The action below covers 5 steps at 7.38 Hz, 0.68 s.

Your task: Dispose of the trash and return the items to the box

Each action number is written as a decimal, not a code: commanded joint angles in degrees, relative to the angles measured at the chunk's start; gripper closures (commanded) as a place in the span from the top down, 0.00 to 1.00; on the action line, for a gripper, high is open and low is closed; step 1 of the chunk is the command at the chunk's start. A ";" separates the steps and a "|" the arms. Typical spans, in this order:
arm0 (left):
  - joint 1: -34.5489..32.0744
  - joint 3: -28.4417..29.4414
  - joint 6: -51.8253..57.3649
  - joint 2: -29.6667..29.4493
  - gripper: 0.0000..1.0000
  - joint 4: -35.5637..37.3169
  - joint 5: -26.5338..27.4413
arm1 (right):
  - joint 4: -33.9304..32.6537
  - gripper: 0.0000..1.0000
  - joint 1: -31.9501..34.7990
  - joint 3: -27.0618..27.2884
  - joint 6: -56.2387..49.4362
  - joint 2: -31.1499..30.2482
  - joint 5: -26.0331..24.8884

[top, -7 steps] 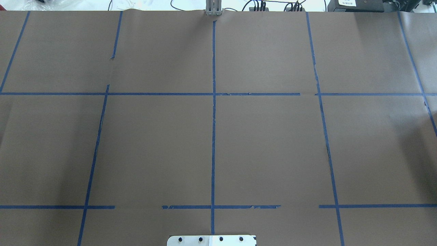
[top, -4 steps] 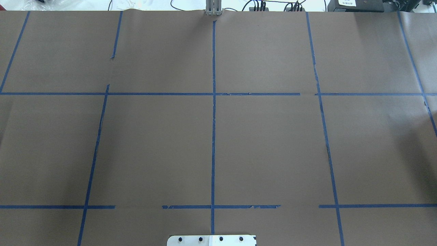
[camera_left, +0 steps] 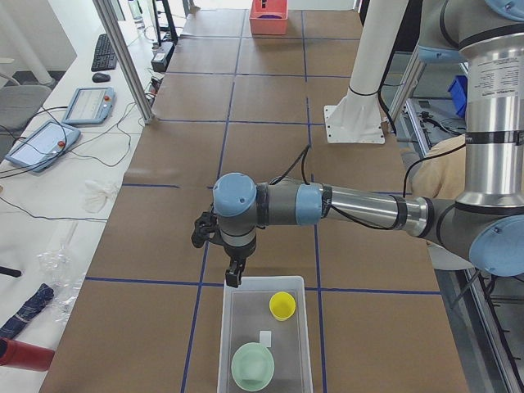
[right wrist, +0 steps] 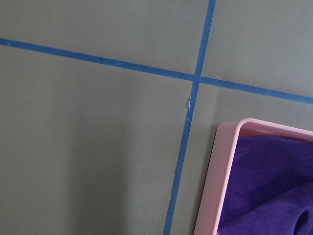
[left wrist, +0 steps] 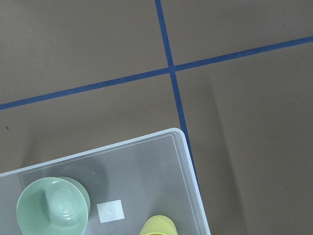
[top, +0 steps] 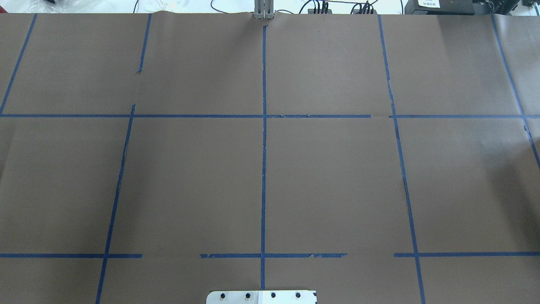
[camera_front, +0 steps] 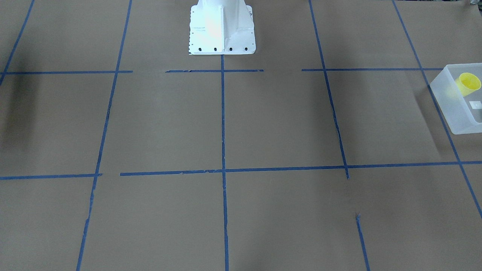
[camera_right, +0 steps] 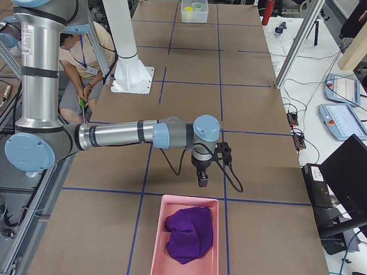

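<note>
The yellow cup (camera_left: 282, 305) sits inside the frosted white box (camera_left: 226, 327) at the table's left end, beside a pale green cup (camera_left: 252, 366) and a small white label (camera_left: 264, 336). The front-facing view shows the box (camera_front: 448, 103) and the yellow cup (camera_front: 469, 84) at its right edge. The left wrist view looks down on the box's corner (left wrist: 188, 166), the yellow cup (left wrist: 159, 226) and the green cup (left wrist: 53, 205). My left gripper (camera_left: 234, 280) hangs just past the box's far rim. I cannot tell whether it is open. My right gripper (camera_right: 202, 182) hangs just past a pink bin, state unclear.
The pink bin (camera_right: 156, 246) at the table's right end holds a purple cloth (camera_right: 186, 234); both show in the right wrist view, bin (right wrist: 215, 186) and cloth (right wrist: 266, 186). The robot's white base (camera_front: 221, 26) stands mid-table. A person (camera_right: 86, 63) sits behind the robot.
</note>
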 commanded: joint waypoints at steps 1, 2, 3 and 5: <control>-0.05 -0.60 0.02 4.04 1.00 -4.53 -0.17 | 0.90 1.00 -0.09 1.32 -0.26 -1.71 0.12; -0.06 0.18 -0.07 6.15 1.00 -8.83 -1.12 | 0.81 1.00 -0.09 1.32 -0.17 -1.71 0.12; -0.06 0.71 -0.16 6.00 1.00 -8.52 -1.83 | 0.81 1.00 -0.09 1.23 -0.17 -1.71 0.20; -0.06 4.58 -0.16 5.47 1.00 -9.05 -1.49 | 0.81 1.00 -0.09 1.05 -0.17 -1.80 0.20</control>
